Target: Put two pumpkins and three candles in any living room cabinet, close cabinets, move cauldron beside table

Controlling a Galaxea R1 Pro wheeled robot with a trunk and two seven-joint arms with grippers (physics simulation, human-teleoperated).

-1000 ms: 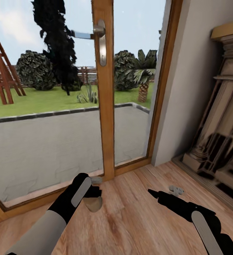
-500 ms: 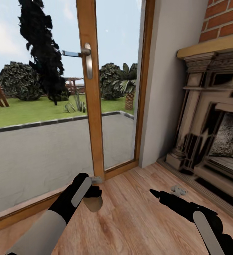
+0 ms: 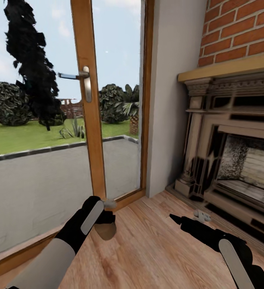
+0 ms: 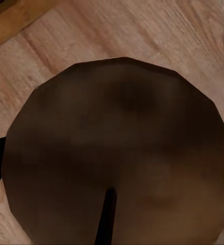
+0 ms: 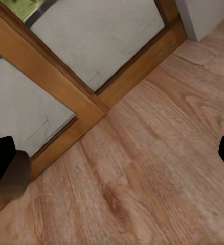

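The left gripper [image 3: 104, 221] is clamping a candle [image 3: 106, 230]; the right gripper [image 3: 172, 218], fingers apart, is carrying nothing near the fireplace [image 3: 228, 160].

The stubby beige cylindrical candle [image 3: 106, 230] sits in the black left gripper [image 3: 103, 218], low over the light plank wooden floor [image 3: 156, 257]. The black right gripper [image 3: 176, 218] hangs to its right, well apart. Behind both stands the wood-framed glass door [image 3: 87, 132] (its metal lever handle [image 3: 77, 78] about halfway up), and right of the door, past a plain wall strip, the ornate carved fireplace [image 3: 228, 160] under red brick wall [image 3: 240, 32].
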